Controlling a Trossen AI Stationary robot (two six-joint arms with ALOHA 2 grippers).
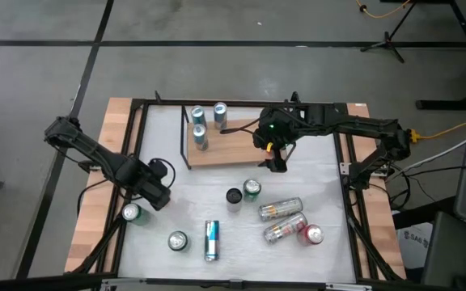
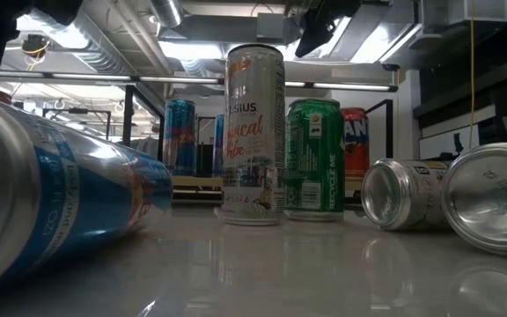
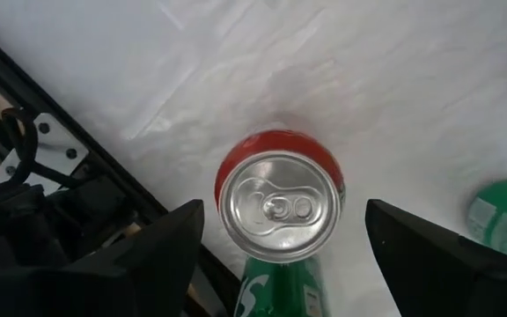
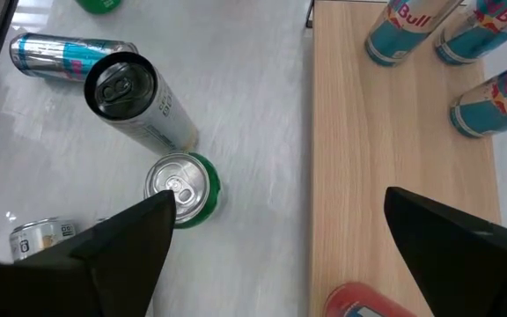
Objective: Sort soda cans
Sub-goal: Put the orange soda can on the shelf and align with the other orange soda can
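Observation:
A red can with a green can right by it stands upright near the table's left edge (image 1: 131, 213). My left gripper (image 3: 284, 211) is open above it, one finger on either side, not touching it. My right gripper (image 4: 280, 220) is open and empty over the table, by the right end of a wooden board (image 1: 275, 162). Three blue-and-silver cans (image 1: 199, 129) stand on that board (image 1: 233, 152). A black-topped can (image 1: 234, 198) and a green can (image 1: 252, 190) stand mid-table. Two silver cans (image 1: 281, 218) lie on their sides.
A red can (image 1: 312, 234) stands at the front right. A blue-and-silver can (image 1: 211, 240) lies on its side at the front, beside an upright green can (image 1: 177, 241). A black metal frame (image 1: 140, 137) borders the white table top.

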